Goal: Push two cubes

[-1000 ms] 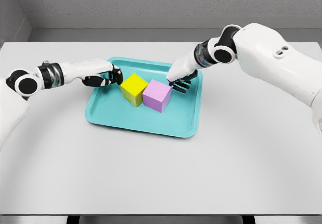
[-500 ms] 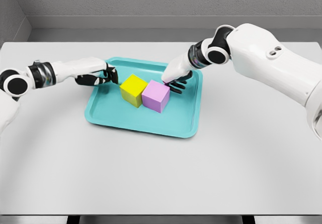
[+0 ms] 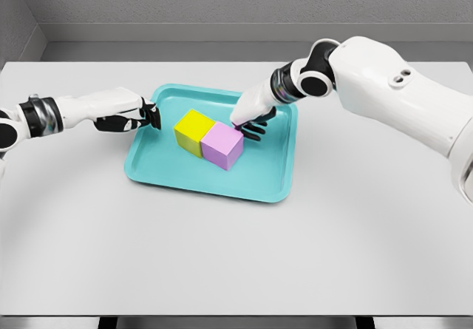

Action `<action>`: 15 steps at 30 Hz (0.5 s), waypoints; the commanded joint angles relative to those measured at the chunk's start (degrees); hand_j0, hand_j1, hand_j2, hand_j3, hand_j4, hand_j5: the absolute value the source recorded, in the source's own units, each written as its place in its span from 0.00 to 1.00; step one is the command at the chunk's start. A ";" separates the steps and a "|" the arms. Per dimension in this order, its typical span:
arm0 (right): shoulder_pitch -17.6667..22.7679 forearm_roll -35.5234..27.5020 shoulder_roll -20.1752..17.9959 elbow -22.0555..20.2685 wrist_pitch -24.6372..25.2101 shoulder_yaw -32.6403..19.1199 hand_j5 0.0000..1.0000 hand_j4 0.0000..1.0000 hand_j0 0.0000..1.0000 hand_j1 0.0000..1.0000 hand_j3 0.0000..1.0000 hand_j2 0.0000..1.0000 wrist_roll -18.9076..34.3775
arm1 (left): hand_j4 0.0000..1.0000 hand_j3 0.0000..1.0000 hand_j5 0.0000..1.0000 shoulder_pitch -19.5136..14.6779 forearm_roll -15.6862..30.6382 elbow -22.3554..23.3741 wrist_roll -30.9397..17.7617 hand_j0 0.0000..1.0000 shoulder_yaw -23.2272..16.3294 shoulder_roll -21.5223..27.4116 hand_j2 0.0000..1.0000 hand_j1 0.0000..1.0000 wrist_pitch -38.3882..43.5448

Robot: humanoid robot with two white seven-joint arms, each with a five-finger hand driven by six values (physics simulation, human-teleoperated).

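Right hand pushing the pink cube against the yellow cube in the teal tray.
Fingers loosely spread on pink's far-right side; next, shove on leftward. Left hand, curled empty, at tray's left edge.

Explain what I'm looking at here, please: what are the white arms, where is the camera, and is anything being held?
This is a simulator render seen from a camera on a humanoid robot's head. Two white arms reach over a grey table. A teal tray holds a yellow cube and a pink cube, side by side and touching. The right robot hand presses against the pink cube's far side. The left robot hand hovers at the tray's left rim, apart from the cubes. Nothing is held; the cubes are pushed, not lifted.
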 commanded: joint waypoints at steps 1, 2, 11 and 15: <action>0.00 -0.11 -0.02 -0.39 -0.39 0.44 0.14 0.14 0.14 0.14 0.14 0.14 -0.21 | 0.46 0.46 0.46 0.00 0.45 -0.14 0.02 0.46 0.13 0.19 0.46 0.46 0.15; 0.00 -0.11 -0.02 -0.48 -0.39 0.44 0.14 0.14 0.14 0.14 0.14 0.14 -0.21 | 0.46 0.46 0.46 0.09 0.53 -0.23 0.02 0.46 0.13 0.19 0.46 0.46 0.15; -1.58 1.74 -2.39 1.46 0.67 -0.26 0.14 0.14 0.14 0.14 0.14 0.14 -0.21 | 1.00 1.00 1.00 2.64 6.07 -5.15 0.02 1.00 3.38 8.27 1.00 1.00 0.15; -3.87 1.92 -5.91 0.93 0.40 -0.35 0.14 0.14 0.14 0.14 0.14 0.14 -0.21 | 1.00 1.00 1.00 3.69 5.63 -5.06 0.02 1.00 3.20 8.18 1.00 1.00 0.15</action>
